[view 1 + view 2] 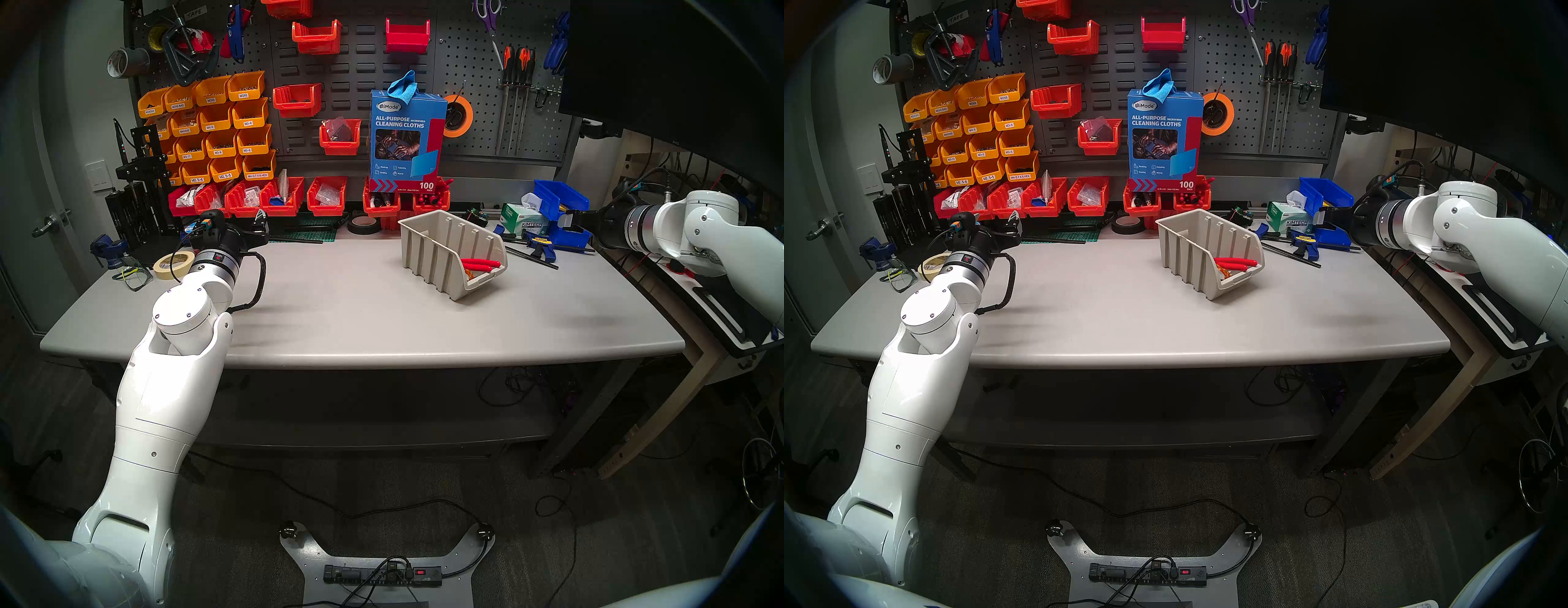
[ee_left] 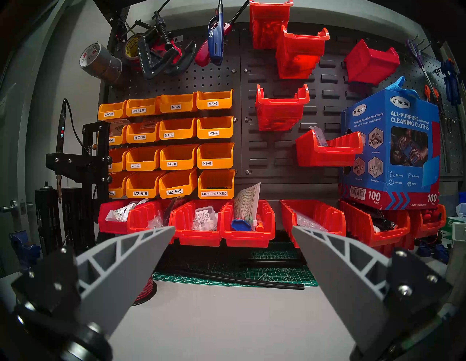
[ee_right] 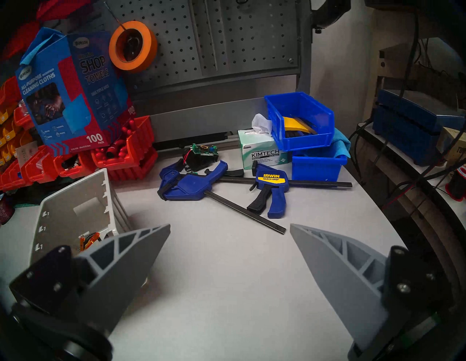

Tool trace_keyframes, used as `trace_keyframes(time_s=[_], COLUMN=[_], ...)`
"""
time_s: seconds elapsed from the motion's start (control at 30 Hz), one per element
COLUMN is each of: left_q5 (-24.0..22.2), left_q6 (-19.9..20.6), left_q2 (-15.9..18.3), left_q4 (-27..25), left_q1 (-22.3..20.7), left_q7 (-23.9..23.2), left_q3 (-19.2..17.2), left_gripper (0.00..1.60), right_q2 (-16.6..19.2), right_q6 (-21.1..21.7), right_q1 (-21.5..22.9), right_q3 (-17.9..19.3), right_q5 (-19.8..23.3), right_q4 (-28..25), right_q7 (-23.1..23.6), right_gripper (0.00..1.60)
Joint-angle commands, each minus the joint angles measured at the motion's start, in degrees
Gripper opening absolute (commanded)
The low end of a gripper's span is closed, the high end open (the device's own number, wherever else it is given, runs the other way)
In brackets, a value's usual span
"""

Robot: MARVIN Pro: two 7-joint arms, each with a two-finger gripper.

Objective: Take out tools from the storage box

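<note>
Red-handled pliers [image 1: 481, 264] lie in the low front end of the beige-grey ribbed plastic storage box [image 1: 428, 254], which sits just right of the desk's [image 1: 339, 322] centre, angled with its lip facing the right front corner. Nothing is out yet. My left gripper [image 2: 233, 228] hangs near the left edge with its grey fingers spread wide and empty; my right gripper [image 3: 229, 225] hangs off the right edge, fingers equally apart, nothing between them. I judge the pliers stiff and fairly heavy, the coated handles grippy, so I would pinch across both handles near the middle. Beside them, orange-armed folded safety glasses [image 3: 88, 240] show only partly; they look light and fragile, lenses slippery, best taken by the frame. Blue bar clamps [image 3: 191, 184] lie farther back.
</note>
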Motion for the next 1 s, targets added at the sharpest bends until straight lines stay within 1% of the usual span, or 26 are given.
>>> trace_keyframes(time_s=[0.0,0.03,0.17,0.27,0.4,0.63,0.83,0.97], left_q5=[0.0,0.0,0.0,0.0,0.0,0.0,0.0,0.0], left_q6=[-0.1,-0.1,-0.1,-0.1,-0.1,-0.1,-0.1,-0.1], left_q2=[0.0,0.0,0.0,0.0,0.0,0.0,0.0,0.0], left_q4=[-0.5,-0.5,-0.5,-0.5,-0.5,-0.5,-0.5,-0.5], left_q1=[-0.6,-0.6,-0.6,-0.6,-0.6,-0.6,-0.6,-0.6], left_q7=[0.0,0.0,0.0,0.0,0.0,0.0,0.0,0.0], left_q3=[0.0,0.0,0.0,0.0,0.0,0.0,0.0,0.0], left_gripper=[1.60,1.60,1.60,1.60,1.60,1.60,1.60,1.60], right_q2=[0.8,0.9,1.0,1.3,1.3,0.6,-1.3,-2.7], right_q6=[-0.2,-0.4,-0.9,-2.1,-3.6,-7.3,-10.4,-12.9], right_q1=[0.5,0.4,0.0,-0.5,-1.3,-3.5,-4.8,-5.0], right_q3=[0.8,0.6,0.2,-0.3,-1.2,-3.0,-4.9,-5.6], right_q5=[-0.4,-0.8,-0.7,-0.7,-0.8,0.9,0.7,-0.7], right_q4=[-4.0,-4.4,-7.0,-8.5,-9.9,-11.4,-12.7,-13.2], right_q7=[6.7,8.5,10.2,11.0,10.6,9.9,9.1,8.3], right_gripper=[1.60,1.60,1.60,1.60,1.60,1.60,1.60,1.60])
